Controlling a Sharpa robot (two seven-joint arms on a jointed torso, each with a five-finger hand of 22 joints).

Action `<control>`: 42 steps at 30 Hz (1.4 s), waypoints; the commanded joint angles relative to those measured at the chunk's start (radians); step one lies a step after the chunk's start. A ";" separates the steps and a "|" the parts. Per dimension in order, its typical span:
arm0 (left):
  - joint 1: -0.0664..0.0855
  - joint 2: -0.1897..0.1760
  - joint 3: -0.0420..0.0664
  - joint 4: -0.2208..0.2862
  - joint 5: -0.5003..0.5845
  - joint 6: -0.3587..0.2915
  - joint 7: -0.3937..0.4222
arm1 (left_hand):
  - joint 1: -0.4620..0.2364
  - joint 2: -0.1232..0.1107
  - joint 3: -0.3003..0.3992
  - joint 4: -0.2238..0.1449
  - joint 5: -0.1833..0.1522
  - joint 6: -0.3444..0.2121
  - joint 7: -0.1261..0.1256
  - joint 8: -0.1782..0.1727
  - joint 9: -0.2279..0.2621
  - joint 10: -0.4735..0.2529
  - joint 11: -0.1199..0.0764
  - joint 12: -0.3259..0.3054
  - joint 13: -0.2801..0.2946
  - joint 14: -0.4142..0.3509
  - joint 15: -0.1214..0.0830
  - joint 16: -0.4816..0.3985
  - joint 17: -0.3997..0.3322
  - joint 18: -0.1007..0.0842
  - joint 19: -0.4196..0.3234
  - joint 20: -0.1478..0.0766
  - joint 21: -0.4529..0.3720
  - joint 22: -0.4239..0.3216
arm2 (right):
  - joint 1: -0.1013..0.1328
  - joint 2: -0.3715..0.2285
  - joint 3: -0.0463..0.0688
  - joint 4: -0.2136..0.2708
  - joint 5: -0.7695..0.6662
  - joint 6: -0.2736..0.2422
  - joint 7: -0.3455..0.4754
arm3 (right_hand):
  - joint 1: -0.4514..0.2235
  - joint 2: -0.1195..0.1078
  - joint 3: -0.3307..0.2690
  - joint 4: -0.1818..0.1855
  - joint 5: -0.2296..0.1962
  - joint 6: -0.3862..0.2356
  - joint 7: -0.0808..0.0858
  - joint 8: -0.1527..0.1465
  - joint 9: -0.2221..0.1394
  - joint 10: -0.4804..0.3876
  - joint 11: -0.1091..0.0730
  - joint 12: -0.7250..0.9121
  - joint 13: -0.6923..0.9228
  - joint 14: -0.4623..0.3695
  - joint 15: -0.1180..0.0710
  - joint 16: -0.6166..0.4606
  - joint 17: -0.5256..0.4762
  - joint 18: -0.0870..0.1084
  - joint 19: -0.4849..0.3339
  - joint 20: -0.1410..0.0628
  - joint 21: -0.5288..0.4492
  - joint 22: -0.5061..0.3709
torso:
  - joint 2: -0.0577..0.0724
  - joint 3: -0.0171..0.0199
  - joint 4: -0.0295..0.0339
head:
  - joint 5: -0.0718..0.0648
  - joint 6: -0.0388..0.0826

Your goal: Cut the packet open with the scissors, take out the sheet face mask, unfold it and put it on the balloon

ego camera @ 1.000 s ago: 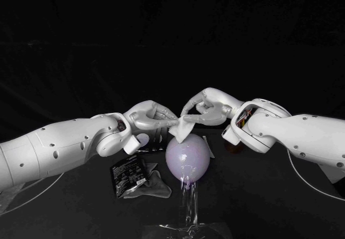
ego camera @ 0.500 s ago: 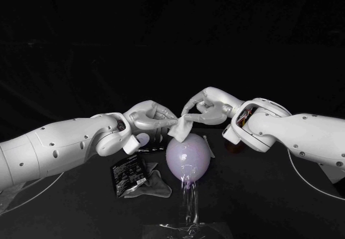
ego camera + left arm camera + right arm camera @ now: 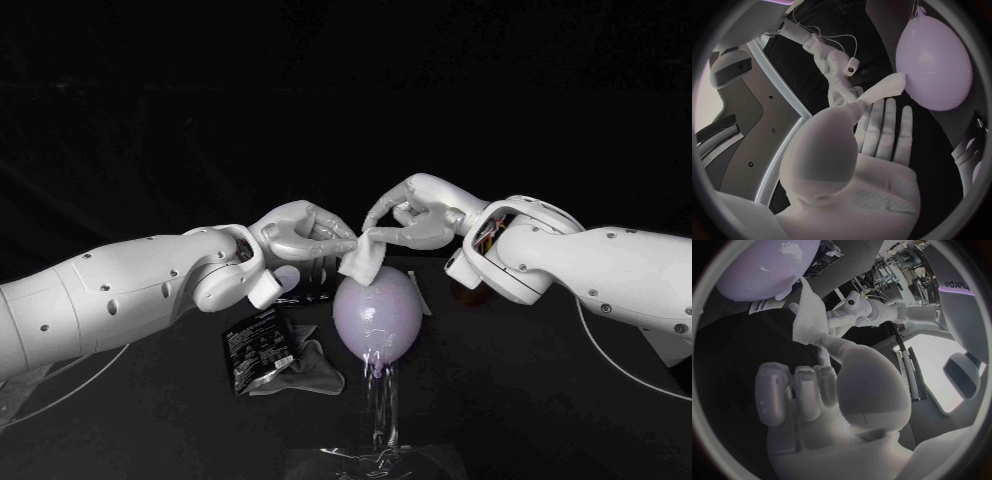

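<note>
In the head view the left hand (image 3: 303,232) and right hand (image 3: 414,217) meet above the balloon (image 3: 378,312). Each pinches the top of the mask (image 3: 362,263), which hangs between them as a narrow, mostly folded white strip. Its lower end reaches the balloon's top, but this angle does not settle whether it touches. The left wrist view comes closer: the thumb presses the mask against one finger, the other fingers (image 3: 887,125) lie stretched out and slightly apart, and the mask's free end appears to meet the balloon's side. The right wrist view shows that hand's thumb and one finger nipping the mask, the remaining fingers curled in toward the palm, and the left hand gripping the strip just beyond. The head view also takes in the packet (image 3: 260,350), lying flat on the tabletop (image 3: 548,400) near the balloon on the left arm's side. A pale crumpled piece (image 3: 310,378) touches the packet and is hard to identify. The balloon sits on a clear stem (image 3: 379,410), whose base is cut off by the picture's bottom edge. A small dark object (image 3: 303,296) below the left hand is too dim to name
</note>
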 commanded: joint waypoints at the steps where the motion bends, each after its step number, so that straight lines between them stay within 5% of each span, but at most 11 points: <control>1: 0.001 0.000 0.001 0.006 0.034 0.016 0.000 | -0.004 0.008 0.013 -0.002 0.003 -0.004 -0.007 0.007 0.029 0.010 -0.001 -0.005 -0.001 0.010 0.001 0.000 0.002 0.011 0.008 -0.003 -0.005 0.001 | 0.000 0.004 0.001 -0.006 -0.012 0.005 0.007 | 0.009 -0.003 0.005 0.001 0.003 0.009 0.001 0.006 0.034 0.096 -0.001 0.000 0.244 0.106 -0.003 0.004 0.264 -0.011 0.053 -0.004 -0.003 0.229 | -0.001 0.0001 0.0005 | 0.001 -0.001; 6: 0.001 -0.005 0.001 0.012 0.098 0.017 -0.014 | -0.016 0.002 0.034 -0.005 0.003 -0.010 -0.008 0.020 0.049 0.018 -0.003 -0.005 -0.001 0.017 -0.001 -0.001 0.006 0.014 0.014 -0.003 -0.004 0.002 | 0.000 0.014 0.000 -0.022 -0.009 -0.019 -0.003 | -0.006 -0.011 -0.014 0.007 0.001 -0.048 0.020 -0.015 0.030 0.077 0.014 -0.043 0.219 0.106 0.007 0.004 0.264 -0.002 0.029 0.001 -0.046 0.216 | -0.001 0.0000 0.0003 | 0.002 0.001; 7: 0.001 -0.006 0.001 0.014 0.112 0.018 -0.019 | -0.018 0.001 0.037 -0.006 0.003 -0.011 -0.009 0.023 0.053 0.019 -0.003 -0.005 -0.001 0.019 -0.001 -0.001 0.007 0.015 0.017 -0.003 -0.002 0.003 | 0.000 0.016 -0.001 -0.026 -0.008 -0.027 -0.007 | -0.024 -0.020 -0.029 0.018 0.002 -0.073 0.032 -0.030 0.025 0.055 0.023 -0.087 0.193 0.106 0.016 0.004 0.264 0.005 0.012 0.005 -0.077 0.206 | -0.001 -0.0002 0.0006 | 0.003 0.002; 9: 0.001 -0.008 0.001 0.017 0.135 0.021 -0.027 | -0.023 -0.001 0.044 -0.008 0.003 -0.014 -0.009 0.028 0.061 0.022 -0.004 -0.005 -0.001 0.021 -0.002 -0.002 0.009 0.018 0.024 -0.004 0.002 0.004 | 0.000 0.020 -0.002 -0.033 -0.007 -0.041 -0.013 | -0.066 -0.073 -0.075 0.036 0.001 -0.145 0.065 -0.075 0.006 0.006 0.051 -0.178 0.141 0.102 0.037 -0.002 0.251 0.016 -0.023 0.017 -0.139 0.186 | -0.001 -0.0001 0.0010 | 0.002 0.003; 10: 0.001 -0.008 0.001 0.018 0.146 0.022 -0.032 | -0.026 -0.002 0.047 -0.009 0.002 -0.015 -0.008 0.031 0.065 0.024 -0.005 -0.005 -0.001 0.023 -0.003 -0.002 0.010 0.019 0.026 -0.004 0.003 0.005 | 0.000 0.022 -0.002 -0.037 -0.006 -0.049 -0.016 | -0.068 -0.078 -0.083 0.039 0.003 -0.159 0.073 -0.086 0.000 -0.017 0.060 -0.215 0.120 0.096 0.047 -0.010 0.234 0.020 -0.037 0.024 -0.164 0.179 | 0.000 -0.0004 0.0009 | 0.002 0.004; 17: 0.001 -0.012 0.001 0.023 0.225 0.005 -0.074 | -0.041 -0.005 0.061 -0.015 0.003 -0.021 -0.005 0.045 0.088 0.037 -0.010 -0.004 0.000 0.034 -0.007 0.002 0.018 0.032 0.051 -0.007 0.021 0.013 | 0.000 0.029 -0.006 -0.058 -0.004 -0.077 -0.030 | -0.076 -0.119 -0.153 0.064 0.003 -0.237 0.103 -0.143 -0.026 -0.185 0.090 -0.471 -0.029 0.034 0.078 -0.084 0.100 0.057 -0.166 0.054 -0.378 0.110 | 0.000 -0.0004 0.0002 | 0.003 0.006; 26: -0.006 -0.011 -0.001 0.032 0.331 -0.063 -0.139 | -0.061 -0.008 0.075 -0.030 0.003 -0.029 -0.002 0.060 0.118 0.058 -0.016 -0.003 0.001 0.052 -0.014 0.015 0.032 0.048 0.079 -0.009 0.049 0.026 | 0.000 0.010 -0.009 -0.056 0.021 -0.151 -0.044 | -0.063 -0.111 -0.183 0.085 0.003 -0.229 0.103 -0.146 -0.028 -0.192 0.091 -0.483 -0.046 0.031 0.080 -0.086 0.098 0.062 -0.167 0.065 -0.389 0.105 | 0.000 -0.0002 -0.0004 | 0.004 0.009; 35: -0.010 -0.017 -0.001 0.051 0.377 -0.180 -0.190 | -0.077 -0.006 0.089 -0.051 0.004 -0.031 0.000 0.069 0.144 0.083 -0.022 -0.001 0.003 0.080 -0.025 0.045 0.053 0.055 0.100 -0.017 0.085 0.045 | -0.006 -0.059 -0.011 0.039 0.048 -0.298 -0.106 | 0.003 -0.035 -0.175 0.107 0.008 -0.079 0.051 -0.069 -0.012 -0.009 0.043 -0.198 0.111 0.099 0.038 -0.007 0.242 0.018 -0.012 0.039 -0.145 0.184 | 0.000 0.0000 -0.0004 | 0.006 0.012; 42: -0.011 -0.020 -0.001 0.063 0.409 -0.256 -0.199 | -0.083 -0.013 0.102 -0.062 0.004 -0.029 -0.001 0.071 0.153 0.090 -0.024 -0.002 0.003 0.080 -0.027 0.052 0.059 0.054 0.097 -0.020 0.097 0.052 | -0.021 -0.090 -0.016 0.125 0.056 -0.347 -0.173 | 0.025 -0.019 -0.161 0.100 0.010 -0.045 0.031 -0.048 -0.008 0.035 0.027 -0.118 0.163 0.106 0.024 0.004 0.264 0.005 0.021 0.025 -0.084 0.205 | -0.001 0.0001 -0.0010 | 0.007 0.013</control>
